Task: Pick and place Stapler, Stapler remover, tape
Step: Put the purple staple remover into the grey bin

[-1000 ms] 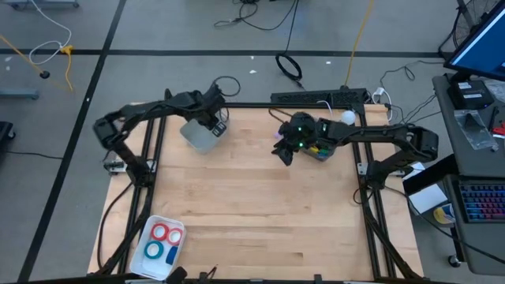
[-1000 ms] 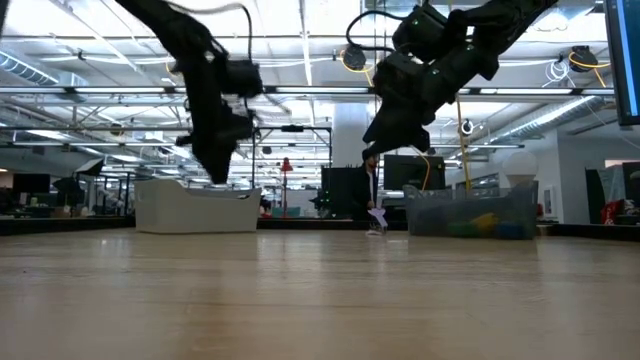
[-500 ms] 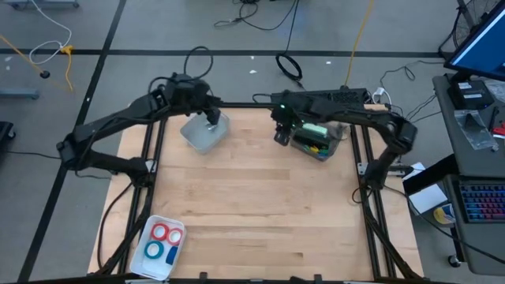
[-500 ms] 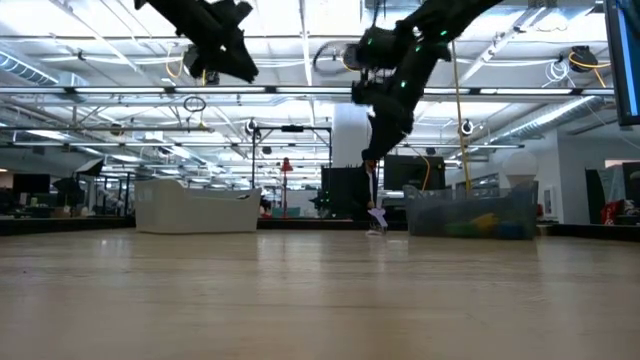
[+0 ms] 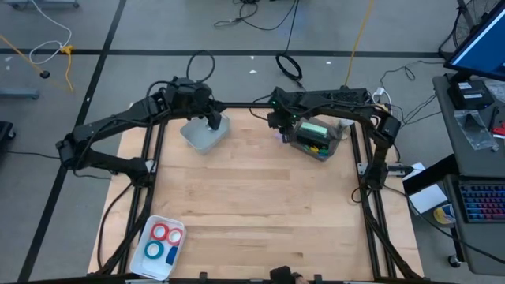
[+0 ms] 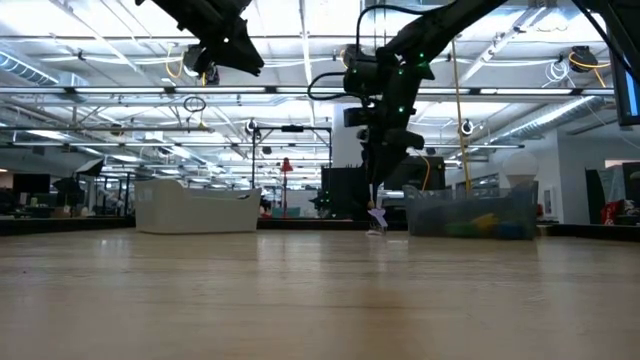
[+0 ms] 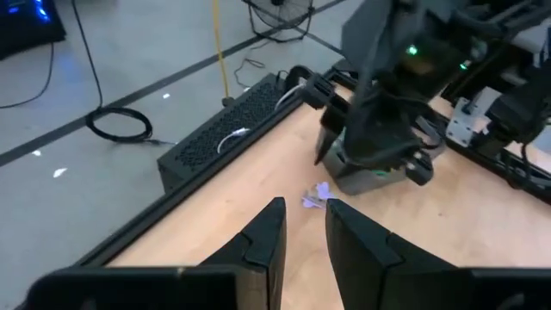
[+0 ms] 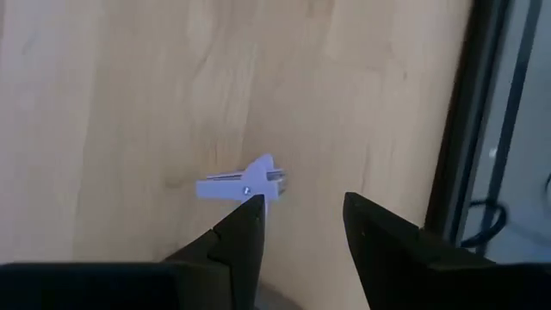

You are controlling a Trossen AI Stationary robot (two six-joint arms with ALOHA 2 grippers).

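- The wooden table (image 5: 252, 197) is the landmark; two bins stand near its far edge and the arms are mounted at its left and right sides.
- A clear bin (image 5: 317, 139) sits at the table's far right corner, holding green, yellow and other coloured items too small to tell apart.
- A pale grey bin (image 5: 203, 132) sits toward the far left of the table; its contents cannot be seen.
- A white tray (image 5: 160, 244) at the table's near left corner holds the tape (image 5: 164, 234): two red rings side by side and a blue ring beside them.
- The left gripper (image 7: 299, 226) hovers above the grey bin, fingers slightly parted and empty.
- The right gripper (image 8: 297, 215) hangs just left of the clear bin, fingers apart, holding nothing.
- The staple remover (image 8: 244, 183), small and lilac, stands upright on the table under the right gripper.
- No readable writing.
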